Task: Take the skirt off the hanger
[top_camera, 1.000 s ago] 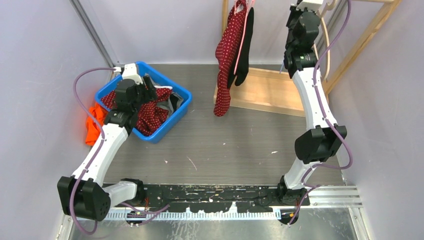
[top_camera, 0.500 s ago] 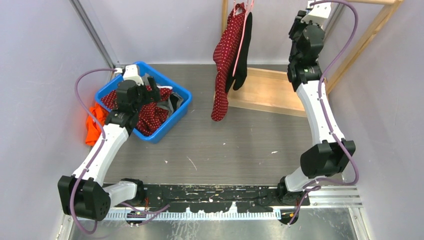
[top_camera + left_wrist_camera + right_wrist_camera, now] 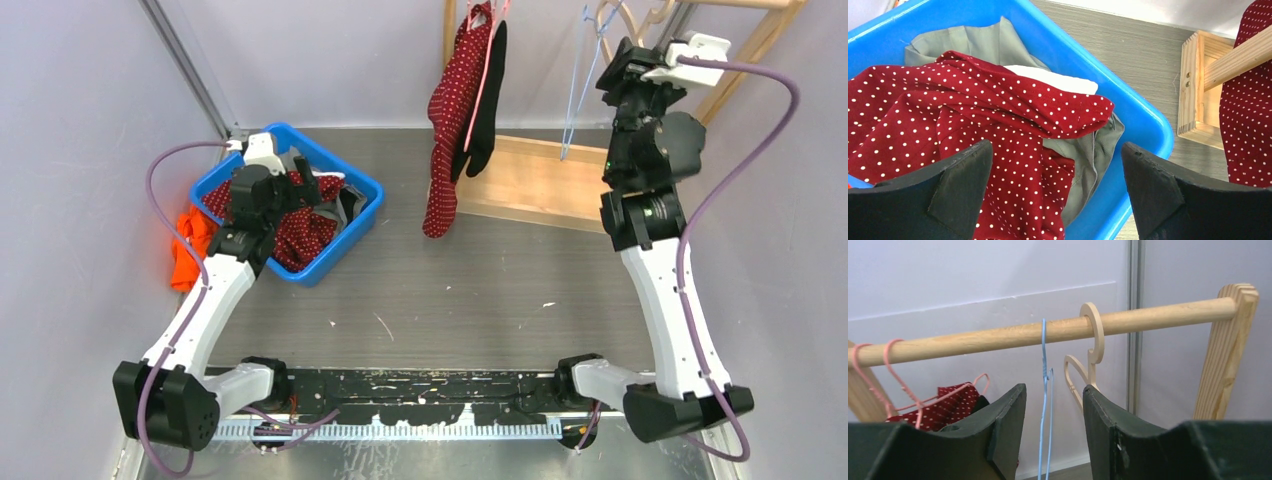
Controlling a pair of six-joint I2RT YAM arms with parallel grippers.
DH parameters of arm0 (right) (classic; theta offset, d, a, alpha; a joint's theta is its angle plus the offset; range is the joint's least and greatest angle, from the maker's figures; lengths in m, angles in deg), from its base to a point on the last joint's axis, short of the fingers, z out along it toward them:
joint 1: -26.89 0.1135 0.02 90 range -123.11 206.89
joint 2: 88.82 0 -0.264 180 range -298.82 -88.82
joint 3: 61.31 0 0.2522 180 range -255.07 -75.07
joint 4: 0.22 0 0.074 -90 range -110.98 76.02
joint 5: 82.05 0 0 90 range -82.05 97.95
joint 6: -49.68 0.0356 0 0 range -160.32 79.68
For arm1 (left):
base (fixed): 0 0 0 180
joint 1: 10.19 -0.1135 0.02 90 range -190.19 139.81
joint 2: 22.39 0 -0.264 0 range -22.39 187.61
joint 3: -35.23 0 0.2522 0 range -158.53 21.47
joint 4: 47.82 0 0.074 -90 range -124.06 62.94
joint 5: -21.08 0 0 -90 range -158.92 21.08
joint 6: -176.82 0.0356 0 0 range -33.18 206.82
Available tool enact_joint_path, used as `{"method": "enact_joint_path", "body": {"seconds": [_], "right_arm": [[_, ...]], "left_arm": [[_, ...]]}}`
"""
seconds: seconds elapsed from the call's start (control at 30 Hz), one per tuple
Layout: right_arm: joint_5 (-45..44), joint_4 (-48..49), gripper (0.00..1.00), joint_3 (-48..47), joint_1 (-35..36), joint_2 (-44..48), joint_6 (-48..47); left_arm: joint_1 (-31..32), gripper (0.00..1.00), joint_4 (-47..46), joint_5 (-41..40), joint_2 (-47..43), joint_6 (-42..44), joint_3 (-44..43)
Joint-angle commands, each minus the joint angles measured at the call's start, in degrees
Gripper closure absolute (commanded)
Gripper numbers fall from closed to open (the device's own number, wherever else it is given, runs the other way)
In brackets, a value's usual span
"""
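Though raised level with the wooden rail, grips nothing with the right hand.

Holds the right fingers apart, with a blue wire hanger and a wooden hanger on the rail seen in the gap beyond them. Finds the red dotted skirt farther left, draped over a pink hanger near the rail's left end, beside a black garment and dangling low in front of the rack's wooden base. Hovers the left hand over a blue bin, fingers wide apart and closed on nothing, above red dotted cloth, grey fabric and a white piece. Shows an orange cloth lying on the tabletop just outside the bin's left wall.
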Motion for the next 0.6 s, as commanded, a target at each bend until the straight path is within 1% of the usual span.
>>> {"method": "enact_joint_path", "body": {"seconds": [0.0,0.1,0.27,0.33,0.57], "right_arm": [[2.3,1.8,0.5,1.2,2.0,3.9,2.1],[4.8,-1.5,0.5,-1.9,4.0,1.9,4.0],[5.6,-5.9,0.51,-10.3,7.9,-6.8,5.0],[7.8,-6.8,0.5,-13.7,8.5,-10.6,5.9],[8.4,-7.8,0.49,-22.3,8.8,-21.2,9.5]], "left_arm": [[0.2,0.01,-2.7,0.2,-2.6,-0.1,0.7],[0.2,0.01,-2.8,0.3,-2.6,-0.3,0.6],[0.3,0.01,-2.6,0.9,-2.8,-0.8,-0.1],[0.2,0.01,-2.6,0.8,-2.7,-0.7,-0.2],[0.3,0.0,-1.8,0.1,-2.7,-0.2,-0.5]]}}
